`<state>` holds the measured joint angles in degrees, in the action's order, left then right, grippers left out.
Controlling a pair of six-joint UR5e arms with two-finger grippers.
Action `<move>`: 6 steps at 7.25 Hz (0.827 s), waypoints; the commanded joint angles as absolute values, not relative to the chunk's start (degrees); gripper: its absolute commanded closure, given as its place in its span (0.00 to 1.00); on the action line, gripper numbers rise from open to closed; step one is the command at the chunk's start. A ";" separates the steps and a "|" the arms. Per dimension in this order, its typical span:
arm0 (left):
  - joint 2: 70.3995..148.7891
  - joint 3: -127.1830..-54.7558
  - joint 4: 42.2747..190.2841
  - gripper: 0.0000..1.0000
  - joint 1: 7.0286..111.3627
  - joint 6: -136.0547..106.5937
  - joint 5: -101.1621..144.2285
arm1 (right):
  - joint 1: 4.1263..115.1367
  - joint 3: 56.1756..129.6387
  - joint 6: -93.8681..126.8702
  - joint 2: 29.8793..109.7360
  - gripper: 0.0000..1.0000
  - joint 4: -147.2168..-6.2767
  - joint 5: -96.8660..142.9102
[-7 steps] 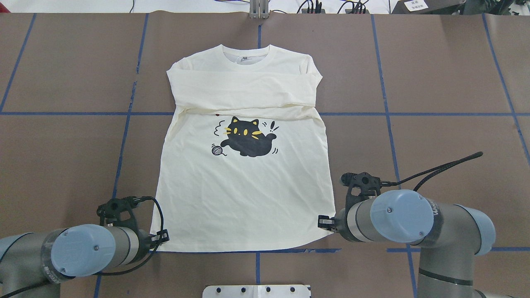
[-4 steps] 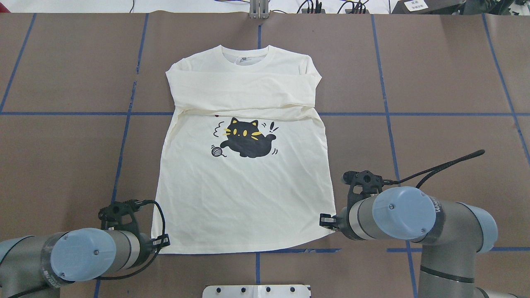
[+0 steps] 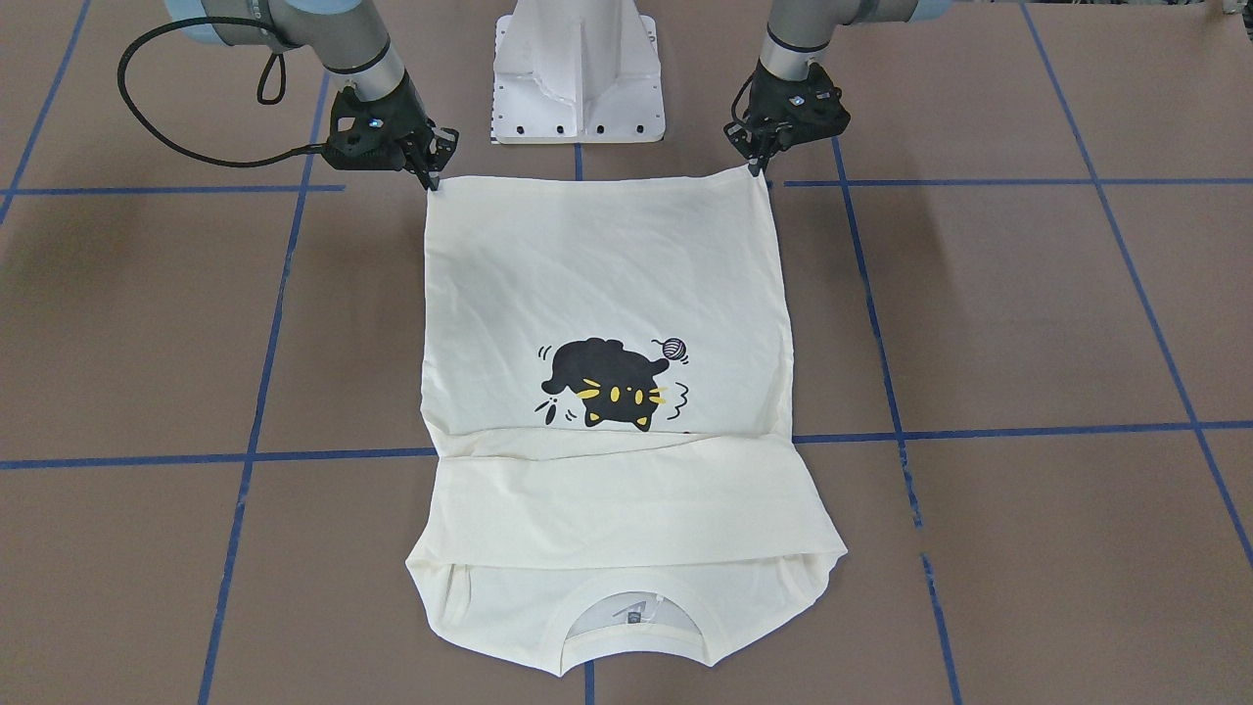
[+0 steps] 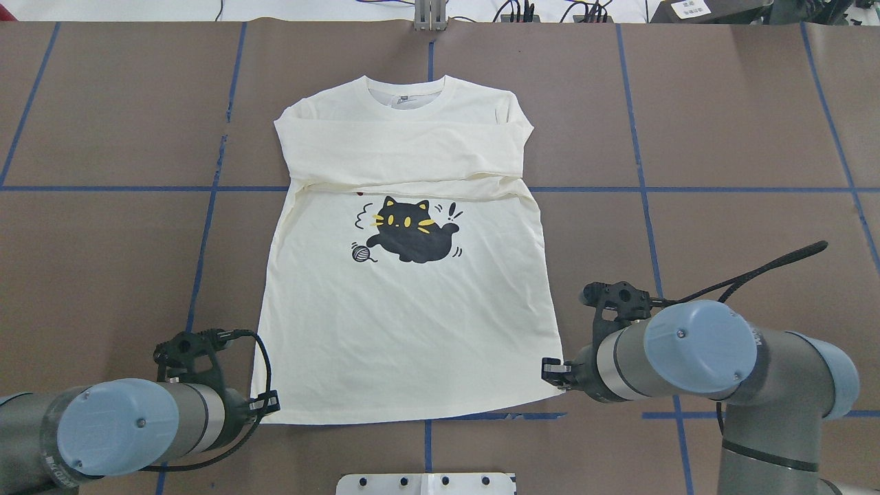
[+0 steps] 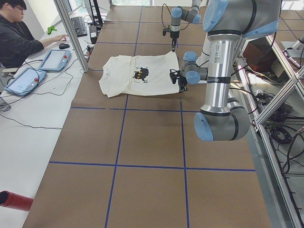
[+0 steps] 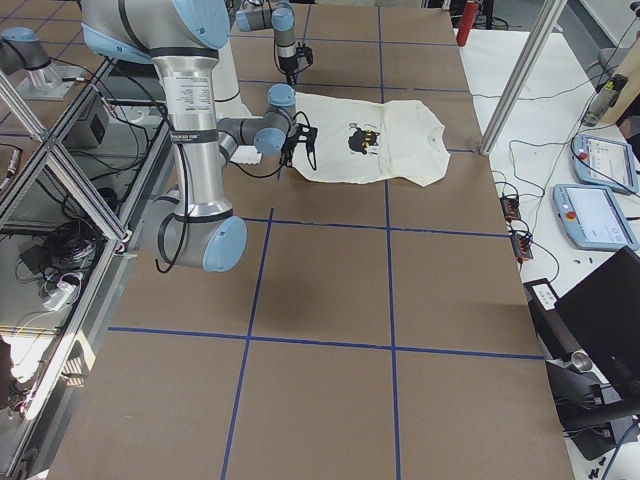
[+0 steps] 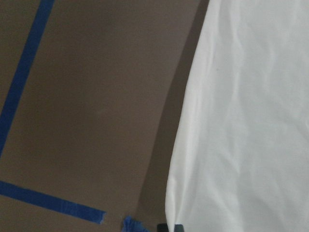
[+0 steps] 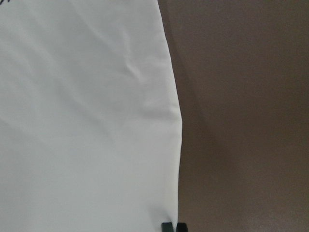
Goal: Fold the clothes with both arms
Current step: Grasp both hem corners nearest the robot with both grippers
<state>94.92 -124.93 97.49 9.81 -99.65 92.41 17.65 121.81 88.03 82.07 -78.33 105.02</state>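
Two hem corners of the cream T-shirt (image 4: 412,323) are pinched, one in each set of fingers. The left fingers (image 4: 271,402) are clenched on one corner and the right fingers (image 4: 548,367) on the other. In the wrist views the dark tips sit together right at the cloth's edge, with a shadow under the fabric beside them. The corners look just raised off the counter (image 4: 742,137), though those views are too close for me to be sure.

From the fingers the shirt spreads away flat and print up. The cat print (image 4: 411,237) comes first, then the sleeves (image 4: 405,148) folded across the chest, and the collar (image 4: 410,93) lies at the end farthest from both grips.

Compared with a second ago, the right fingers have slid outward, away from the left pair, and the left fingers have risen a little. The hem between them still rises toward the right grip, much as before. I would judge the sleeve folds done and the lengthwise fold not yet begun. Carrying the hem toward the collar will call for both arms to rise and travel evenly, or the edge will skew.

A blue tape line (image 4: 522,416) shows just behind the hem, between the two grips. A white base plate (image 4: 426,483) sits behind and between them. Well beyond the collar end, a person (image 5: 16,40) sits at a side desk.
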 commanded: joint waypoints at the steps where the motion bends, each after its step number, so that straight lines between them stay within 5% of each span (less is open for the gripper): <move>1: 95.10 -133.11 90.29 1.00 9.41 -95.48 93.68 | 17.93 128.55 88.07 87.69 1.00 -78.40 109.05; 4: 95.18 -144.19 84.49 1.00 0.21 -95.27 94.75 | 17.41 133.50 88.24 91.31 1.00 -78.40 120.90; 6: 95.62 -145.20 83.76 1.00 -0.97 -95.19 95.01 | 17.57 132.46 87.98 90.88 1.00 -78.40 122.43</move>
<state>95.43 -144.39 84.45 -0.28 -95.27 94.82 17.37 132.97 88.17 91.00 -78.41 121.34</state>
